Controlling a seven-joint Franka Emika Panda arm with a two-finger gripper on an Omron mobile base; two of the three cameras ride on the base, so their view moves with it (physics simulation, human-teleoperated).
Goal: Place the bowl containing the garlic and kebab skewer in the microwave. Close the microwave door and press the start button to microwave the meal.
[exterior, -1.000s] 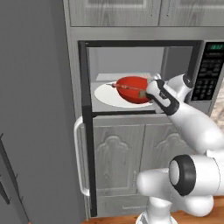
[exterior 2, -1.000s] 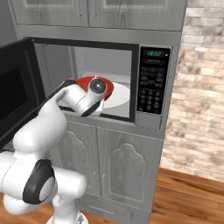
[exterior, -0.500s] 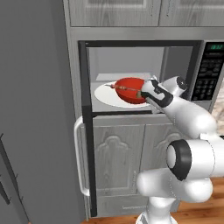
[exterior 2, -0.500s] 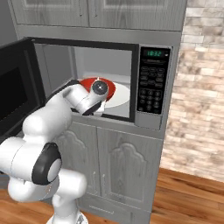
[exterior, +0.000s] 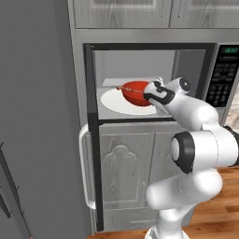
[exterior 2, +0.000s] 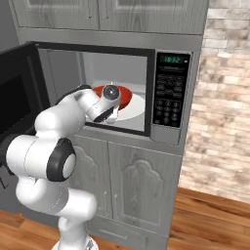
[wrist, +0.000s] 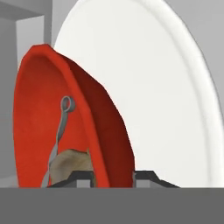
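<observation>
Wooden floorboards (exterior 2: 210,219) run under the pale grey lower cabinet doors (exterior 2: 141,188), beside a brick wall (exterior 2: 224,93). Nearest the base cameras, the microwave door (exterior: 91,135) hangs open with its white bar handle (exterior: 84,168) facing out. The gripper (wrist: 113,177) reaches into the microwave (exterior 2: 168,95), its fingertips (wrist: 144,176) straddling the rim of the red bowl (wrist: 96,127), narrowly parted and clamped on that rim. The bowl sits on the round white plate (wrist: 175,96). Inside it lie the brownish garlic (wrist: 70,164) and the thin kebab skewer (wrist: 59,131). Behind rise the grey interior walls (exterior: 135,63).
</observation>
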